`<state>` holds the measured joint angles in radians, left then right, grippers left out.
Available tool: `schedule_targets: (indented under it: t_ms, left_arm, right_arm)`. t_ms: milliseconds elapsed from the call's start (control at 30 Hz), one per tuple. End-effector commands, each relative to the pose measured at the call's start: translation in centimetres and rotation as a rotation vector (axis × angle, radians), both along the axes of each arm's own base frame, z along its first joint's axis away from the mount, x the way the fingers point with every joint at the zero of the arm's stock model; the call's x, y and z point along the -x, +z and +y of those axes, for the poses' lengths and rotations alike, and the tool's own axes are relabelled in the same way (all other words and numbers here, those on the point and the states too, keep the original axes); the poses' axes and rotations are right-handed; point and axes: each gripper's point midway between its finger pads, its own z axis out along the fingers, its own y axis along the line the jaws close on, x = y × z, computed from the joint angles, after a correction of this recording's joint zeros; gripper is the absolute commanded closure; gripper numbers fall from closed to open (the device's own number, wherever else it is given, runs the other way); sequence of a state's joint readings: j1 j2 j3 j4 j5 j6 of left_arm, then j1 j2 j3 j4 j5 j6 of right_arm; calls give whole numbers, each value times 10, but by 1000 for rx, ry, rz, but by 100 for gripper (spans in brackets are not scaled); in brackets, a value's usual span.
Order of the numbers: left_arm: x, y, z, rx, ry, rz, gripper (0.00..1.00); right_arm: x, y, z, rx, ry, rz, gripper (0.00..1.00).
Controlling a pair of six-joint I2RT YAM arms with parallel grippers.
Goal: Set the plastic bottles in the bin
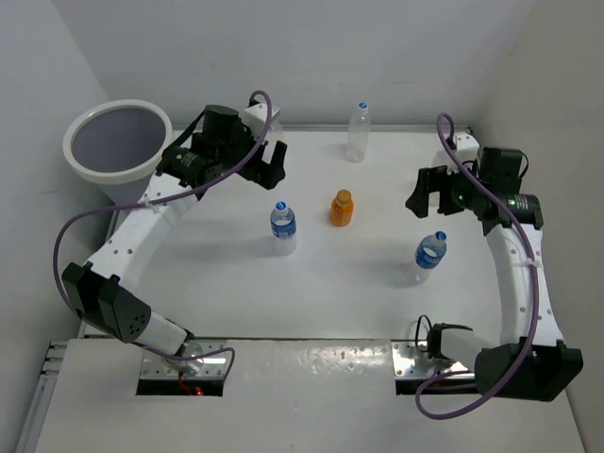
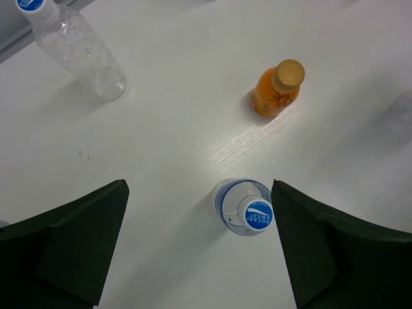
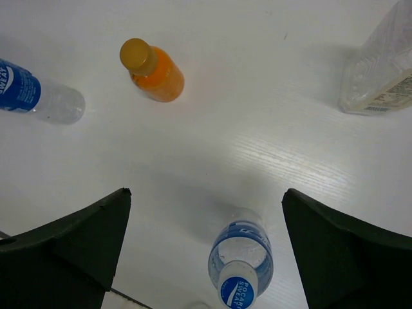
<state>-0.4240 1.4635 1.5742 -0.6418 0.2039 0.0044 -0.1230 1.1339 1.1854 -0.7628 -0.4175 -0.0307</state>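
Across the top view, white table (image 1: 330,283), arm bases bolted at its near edge. Off its far-left corner, bin (image 1: 68,142): round, grey inside, thick white rim, mouth up, well apart from every bottle. Just right of the bin, left arm (image 1: 132,231) bent up along the table's left side; opposite, right arm (image 1: 514,274) reaching up the right side.

Left gripper (image 2: 198,187) spread wide, holding nothing, hanging above the tabletop. Right gripper (image 3: 206,193) equally wide, pinching nothing, also clear of the surface.

Six bottles, all upright on the table, two clear ones partly hidden behind the grippers; the other four:
- Clear bottle (image 1: 358,132) with blue cap, tallest, at the far edge near the middle.
- First blue-labelled bottle (image 1: 283,226), left of centre, below the left gripper and near one finger in the wrist view.
- Second blue-labelled bottle (image 1: 430,253), toward the right, below the right gripper, between its fingers but touching neither.
- Orange bottle (image 1: 342,208), orange cap, smallest, near the centre between the two blue-labelled ones.
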Motion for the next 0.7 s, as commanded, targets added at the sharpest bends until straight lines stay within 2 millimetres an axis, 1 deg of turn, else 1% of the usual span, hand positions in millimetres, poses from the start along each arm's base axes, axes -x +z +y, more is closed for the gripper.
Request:
schedule_targets:
  t_ms: [0, 33, 67, 100, 133, 200, 233, 267, 300, 367, 400, 467, 500, 533, 567, 600, 633, 667]
  left_arm:
    - [8, 19, -5, 25, -51, -61, 0]
    - [8, 19, -5, 25, -51, -61, 0]
    - [6, 19, -2, 24, -42, -61, 0]
    - [6, 19, -2, 24, -42, -61, 0]
    - [7, 19, -4, 30, -52, -59, 0]
    - [7, 16, -6, 43, -77, -43, 0]
    - [7, 16, -6, 43, -77, -43, 0]
    - [9, 17, -9, 51, -91, -40, 0]
    - [8, 17, -11, 56, -102, -36, 0]
    - [9, 17, -13, 55, -116, -40, 0]
    - [7, 17, -14, 55, -116, -40, 0]
    - [8, 15, -13, 52, -116, -31, 0]
    - [9, 16, -14, 56, -124, -29, 0]
    - [7, 12, -15, 47, -128, -26, 0]
    - [7, 12, -15, 47, -128, -26, 0]
    - [8, 12, -16, 51, -137, -24, 0]
    - [6, 13, -17, 51, -137, -24, 0]
    - [6, 13, -17, 51, -137, -24, 0]
  right_arm:
    - [-1, 3, -8, 50, -8, -40, 0]
    - [0, 0, -10, 60, -11, -35, 0]
    - [6, -10, -11, 67, -19, -17, 0]
    - [8, -13, -11, 73, -18, -13, 0]
    - [11, -23, -12, 73, -19, 11, 0]
    - [16, -30, -12, 78, -26, -3, 0]
    - [23, -37, -11, 79, -23, -3, 0]
    - [23, -48, -12, 80, -24, -1, 0]
    - [29, -59, -10, 76, -13, 13, 0]
    - [31, -59, -6, 77, 6, -28, 0]
    - [37, -75, -5, 74, 16, -8, 0]
    - [40, -77, -5, 83, 21, -38, 0]
    - [45, -90, -5, 90, 25, -27, 0]
    - [44, -93, -10, 111, 2, -35, 0]
    - [47, -98, -11, 121, 3, -42, 0]
    - [47, -103, -16, 141, -18, -41, 0]
    - [47, -113, -19, 153, -31, -41, 0]
    - [47, -114, -21, 164, -39, -48, 0]
